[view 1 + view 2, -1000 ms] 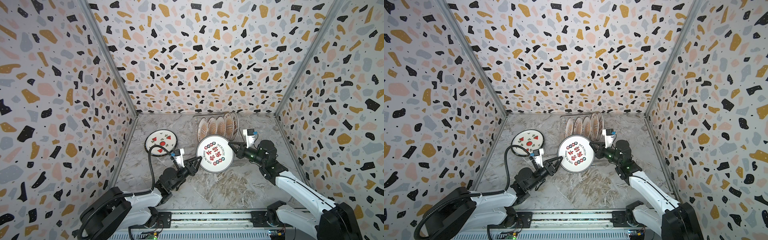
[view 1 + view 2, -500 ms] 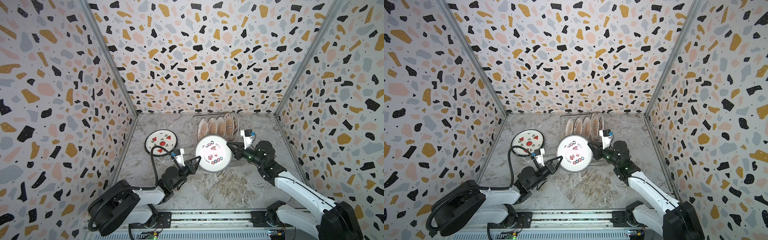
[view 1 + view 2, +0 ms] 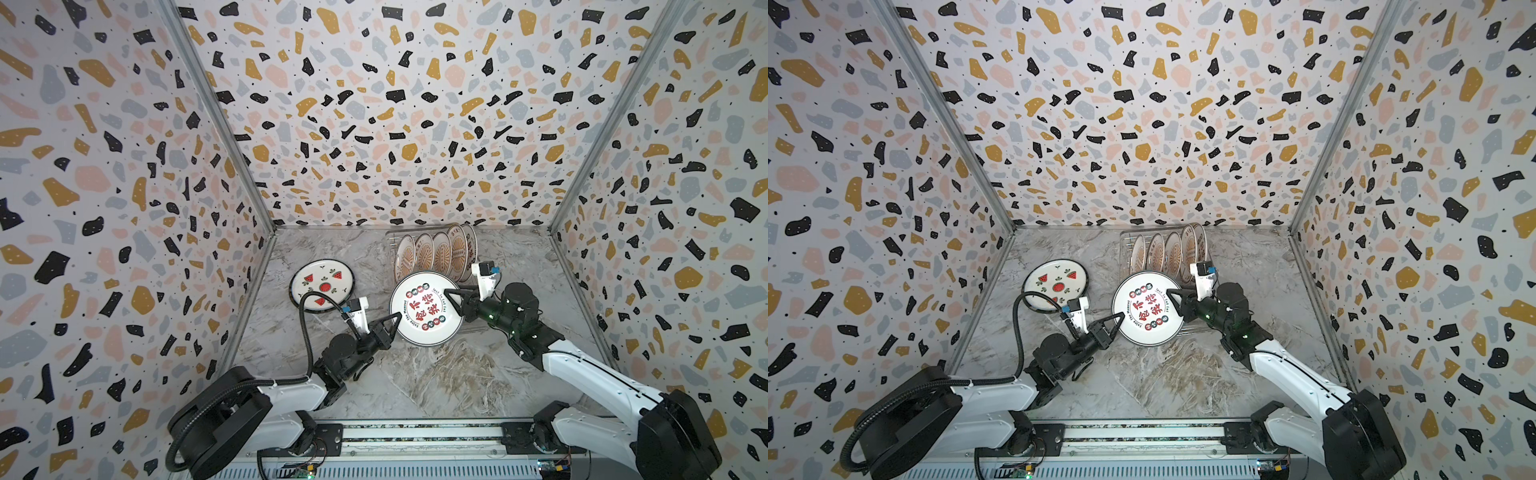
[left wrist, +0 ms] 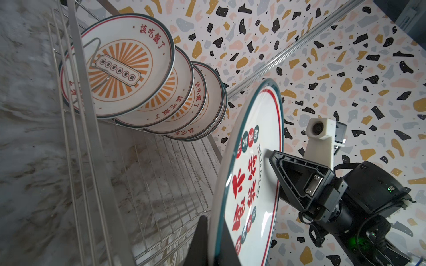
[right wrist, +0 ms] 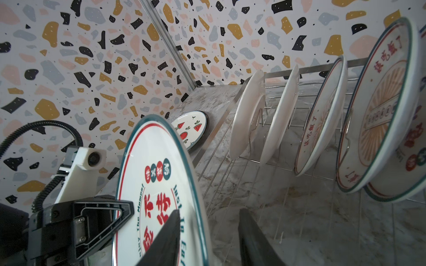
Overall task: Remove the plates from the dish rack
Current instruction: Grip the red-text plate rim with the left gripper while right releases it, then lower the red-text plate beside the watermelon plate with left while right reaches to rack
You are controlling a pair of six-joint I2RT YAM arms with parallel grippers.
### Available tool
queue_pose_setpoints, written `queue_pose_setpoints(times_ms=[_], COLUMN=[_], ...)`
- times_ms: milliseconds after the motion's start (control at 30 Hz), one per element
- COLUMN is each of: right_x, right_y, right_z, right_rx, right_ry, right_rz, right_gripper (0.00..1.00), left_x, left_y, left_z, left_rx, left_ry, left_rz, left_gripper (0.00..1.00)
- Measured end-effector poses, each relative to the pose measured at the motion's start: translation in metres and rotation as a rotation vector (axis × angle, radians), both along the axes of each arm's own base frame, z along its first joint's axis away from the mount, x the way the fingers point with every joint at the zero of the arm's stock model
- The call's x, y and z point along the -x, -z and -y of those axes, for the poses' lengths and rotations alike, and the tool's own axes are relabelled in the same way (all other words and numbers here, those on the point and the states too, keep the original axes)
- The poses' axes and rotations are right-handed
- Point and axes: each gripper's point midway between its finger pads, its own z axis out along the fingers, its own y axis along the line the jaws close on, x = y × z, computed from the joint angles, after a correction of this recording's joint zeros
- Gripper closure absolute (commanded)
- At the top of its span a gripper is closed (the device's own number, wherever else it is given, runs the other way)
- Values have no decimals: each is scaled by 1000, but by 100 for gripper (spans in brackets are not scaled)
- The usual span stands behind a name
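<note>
1. My left gripper (image 3: pixel 395 321) is clamped on the rim of one plate (image 3: pixel 426 309). In the left wrist view its two fingers (image 4: pixel 199 244) press this rim from both sides.
2. My right gripper (image 3: pixel 451 297) has its jaws apart, around the opposite rim of the same plate. In the right wrist view one finger (image 5: pixel 166 239) lies in front of the printed face, and I cannot tell if it touches. The other finger is clear of the plate's back.
3. The plate is off the table (image 3: pixel 415 374), on its edge and tilted, between my two grippers. Its face, with big red characters and red and dark dots, turns up toward both top views.
4. It is at the near end of the dish rack (image 4: pixel 108 184).
5. Four sunburst plates (image 3: pixel 441 253) and one with red characters and dots stand in a row in the far part of the rack, each leaning between the wire prongs.
6. A watermelon plate (image 3: pixel 323 284) lies flat on the table, to the left of the rack and apart from it, near the left wall.
</note>
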Motion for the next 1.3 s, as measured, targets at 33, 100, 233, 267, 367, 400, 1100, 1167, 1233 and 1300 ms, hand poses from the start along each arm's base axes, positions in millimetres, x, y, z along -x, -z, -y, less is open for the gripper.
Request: queue_pose_setpoints(times_ms=[33,100,233,267,367,400,1100,1167,1233,1300], right_x=[-1,-3,-8,-8,-8,-8,8,11,12,10], right_y=[0,-1,-4,-5,-9,-10,-24,-20,-21,-26], right_z=[1,3,8,9,11,12,-33,-43,-51,-59], right_rx=[1,4,11,10,12,17,125,142,154,161], right_ry=[7,23,68,75,83,86,30,1,-14,-24], right_rz=[0,6,22,26,44,54,247,253,263,276], right_gripper=[49,45,36,35,25,22,1,1,1,1], left_x=[0,-1,-4,-4,-6,-8,-29,-31,-32,-32], left_y=[-4,-8,-11,-11,-12,-12,-7,-2,7,19], left_z=[-2,-6,-17,-20,-30,-35,-151,-164,-174,-183], left_rx=[8,13,8,6,2,2,-52,-56,-61,-65], left_ry=[-5,-18,-55,-64,-89,-106,-505,-545,-569,-591], left_rz=[8,17,25,26,29,30,8,-4,-26,-58], left_gripper=[100,100,100,100,100,100,100,100,100,100])
